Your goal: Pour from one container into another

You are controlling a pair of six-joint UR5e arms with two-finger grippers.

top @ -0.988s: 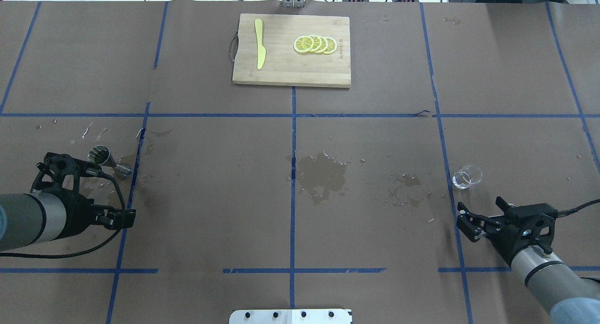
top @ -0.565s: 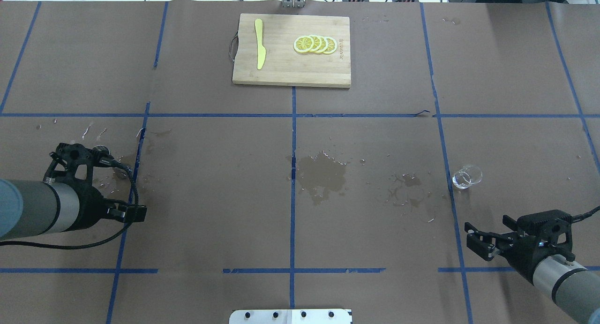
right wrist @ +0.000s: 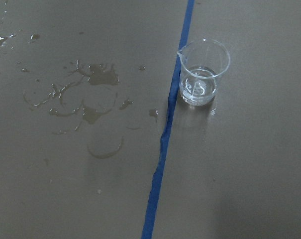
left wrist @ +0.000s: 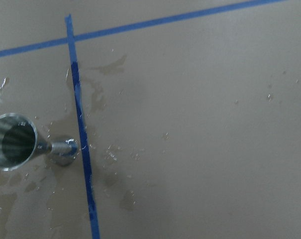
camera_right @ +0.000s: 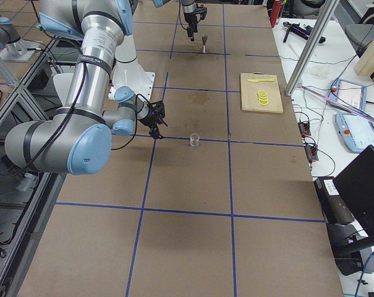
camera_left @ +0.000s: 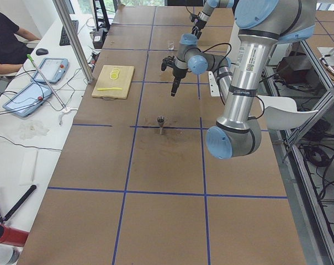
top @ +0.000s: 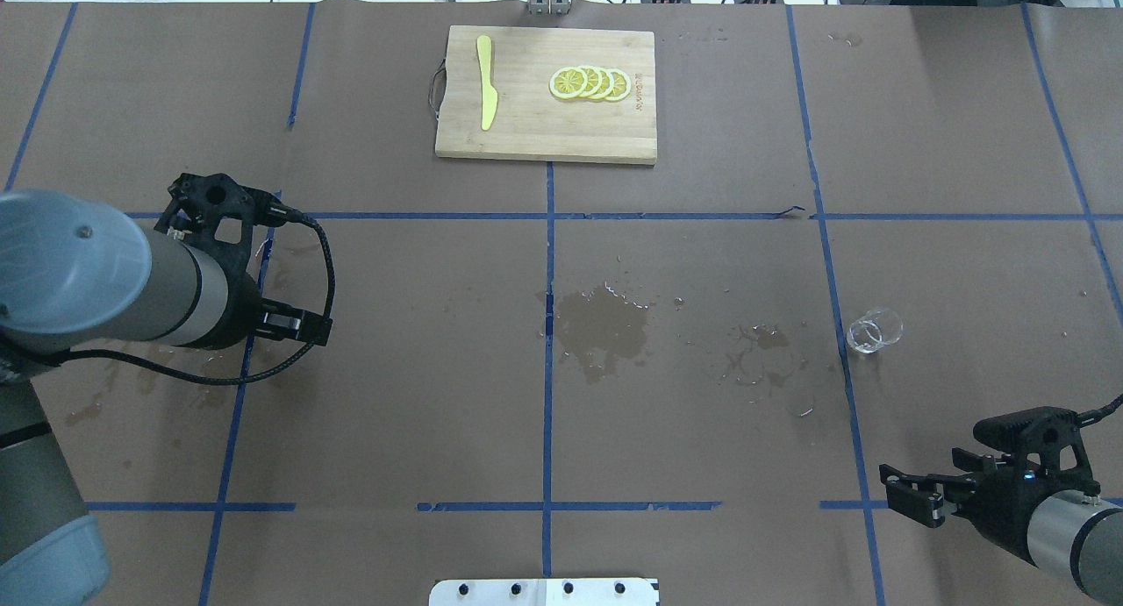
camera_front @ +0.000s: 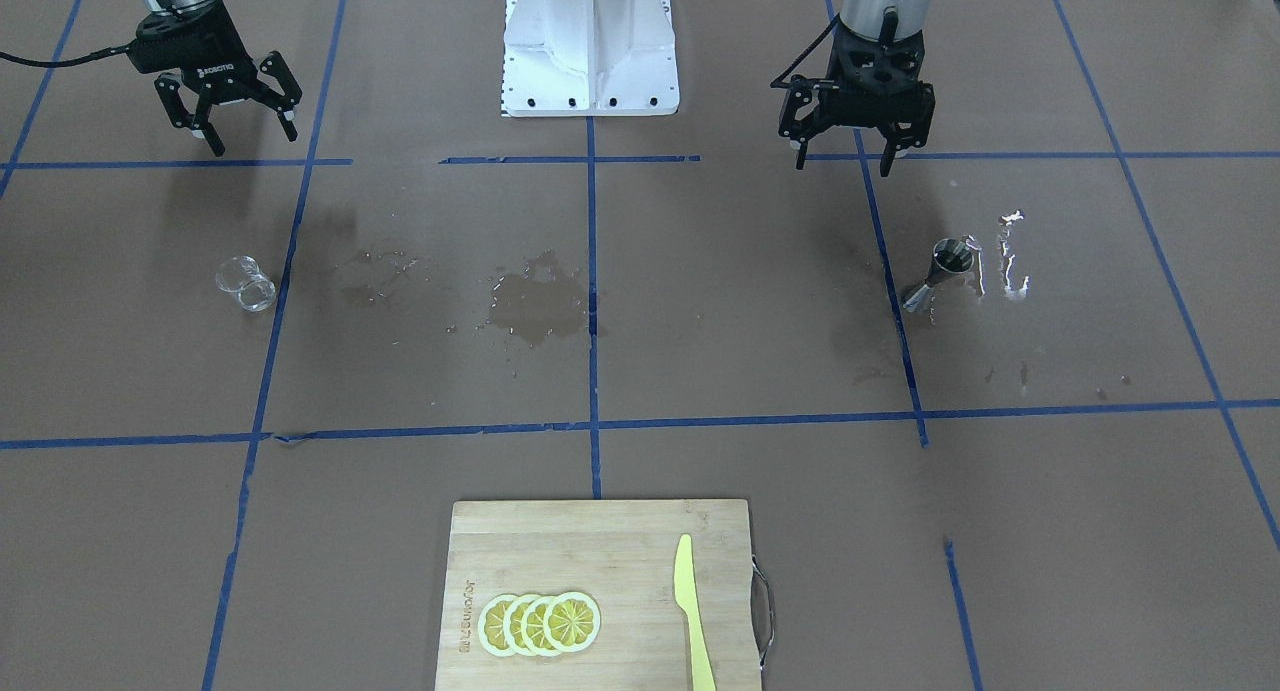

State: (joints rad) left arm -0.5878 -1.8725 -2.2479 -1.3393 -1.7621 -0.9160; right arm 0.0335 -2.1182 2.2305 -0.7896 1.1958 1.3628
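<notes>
A wide brown tabletop (top: 702, 150), marked into squares by blue tape, carries everything. Neither container is in a gripper, so no pouring is under way. Judging by the wet paper and what the containers hold, a pour looks already made, with perhaps only clearing up left. It could equally be the start of a new round.

Two grey arms reach in from the robot's side. The left gripper (camera_front: 843, 159) hangs above the tabletop with its fingers spread wide, holding and touching nothing. The right gripper (camera_front: 250, 139) is spread the same way, also empty, at the other end.

A wooden board (top: 526, 124) lies at the far edge, in the middle. On it are a yellow knife (top: 485, 84) and a fanned row of lemon slices (top: 590, 82).

A dark wet patch (top: 605, 325) stains the paper at the centre, with smaller splashes towards the right arm's side.

A small glass beaker (right wrist: 202, 79) stands upright just beside a tape line, well apart from the right gripper. It holds a shallow layer of clear liquid.

A steel jigger (left wrist: 13, 141) stands upright near the left gripper, apart from it, ringed by drops. Whether it is empty cannot be told.
</notes>
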